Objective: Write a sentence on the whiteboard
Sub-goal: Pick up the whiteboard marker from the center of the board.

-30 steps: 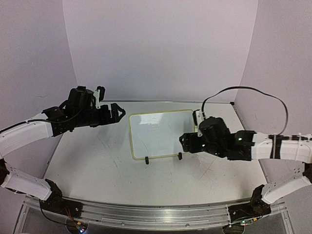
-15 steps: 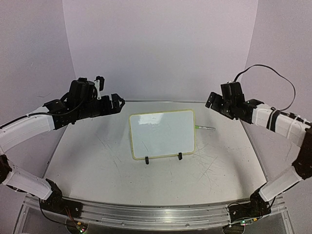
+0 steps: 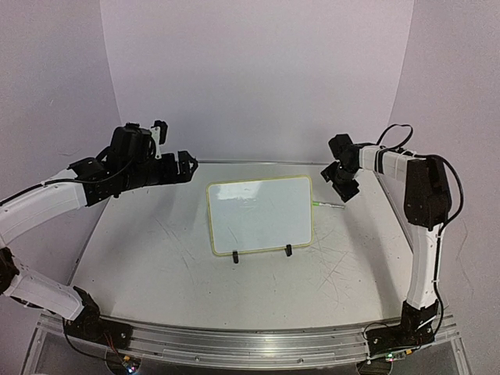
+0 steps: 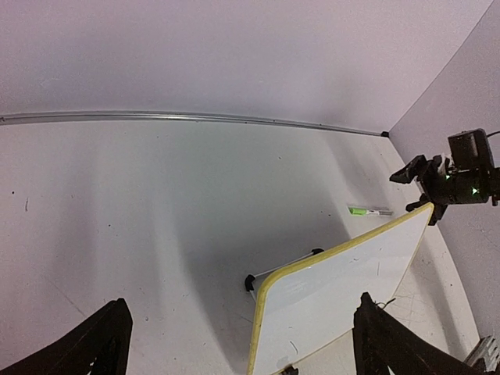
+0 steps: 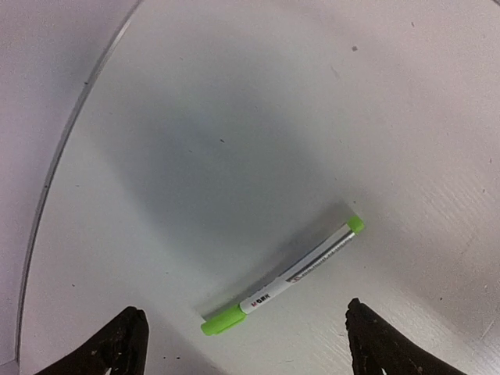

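Note:
The whiteboard point(image 3: 260, 215) stands tilted on two black clip feet at the table's middle, with a pale yellow rim. Its face looks blank; no sentence shows on it. It also shows in the left wrist view point(image 4: 344, 301). A green-capped marker point(image 3: 328, 205) lies on the table just behind the board's right edge, seen in the left wrist view point(image 4: 369, 211) and the right wrist view point(image 5: 283, 277). My right gripper point(image 3: 342, 187) hovers open over the marker point(image 5: 244, 316), not touching it. My left gripper point(image 3: 191, 166) is open and empty, raised left of the board point(image 4: 242, 312).
White walls close the table at the back and sides, with a metal strip point(image 4: 195, 117) along the back edge. The right arm's cable point(image 3: 398, 129) loops above its wrist. The table surface point(image 3: 156, 258) is scuffed.
My right arm has swung from in front of the board's right side up and back to the far right, over the marker. The left arm has barely moved.

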You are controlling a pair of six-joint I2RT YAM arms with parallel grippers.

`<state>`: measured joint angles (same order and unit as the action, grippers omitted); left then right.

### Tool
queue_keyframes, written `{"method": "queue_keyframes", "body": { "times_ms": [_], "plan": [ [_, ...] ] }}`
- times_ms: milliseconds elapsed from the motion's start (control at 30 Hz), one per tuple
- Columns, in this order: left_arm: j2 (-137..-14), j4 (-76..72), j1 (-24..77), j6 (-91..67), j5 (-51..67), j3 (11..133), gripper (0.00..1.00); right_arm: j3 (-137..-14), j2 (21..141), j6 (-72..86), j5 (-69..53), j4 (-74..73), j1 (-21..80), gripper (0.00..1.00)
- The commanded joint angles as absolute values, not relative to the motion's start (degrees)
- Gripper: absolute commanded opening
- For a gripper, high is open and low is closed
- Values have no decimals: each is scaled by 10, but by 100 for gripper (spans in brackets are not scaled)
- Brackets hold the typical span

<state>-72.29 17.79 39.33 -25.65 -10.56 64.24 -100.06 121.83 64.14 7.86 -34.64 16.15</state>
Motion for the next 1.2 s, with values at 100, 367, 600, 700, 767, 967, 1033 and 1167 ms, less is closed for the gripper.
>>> {"method": "queue_keyframes", "body": {
  "times_ms": [100, 367, 600, 700, 767, 967, 1033, 1167],
  "plan": [
    [-693, 185, 394, -229, -126, 668, 99, -1085, 1295, 788, 86, -493, 160, 76],
    [-679, 193, 394, -213, -128, 661, 99, -1138, 1343, 807, 137, -547, 160, 75],
    [-664, 194, 394, -204, -137, 660, 99, -1169, 1376, 817, 152, -554, 160, 72],
    [-653, 198, 394, -198, -144, 658, 99, -1186, 1391, 817, 167, -564, 160, 71],
    [-647, 203, 394, -196, -150, 656, 99, -1193, 1399, 818, 175, -567, 159, 68],
    [-626, 213, 394, -195, -165, 653, 100, -1210, 1429, 814, 182, -574, 159, 54],
    [-619, 213, 394, -194, -171, 651, 99, -1214, 1437, 816, 185, -582, 159, 51],
    [-610, 215, 394, -191, -178, 648, 99, -1208, 1442, 823, 191, -586, 159, 43]
  ]
}}
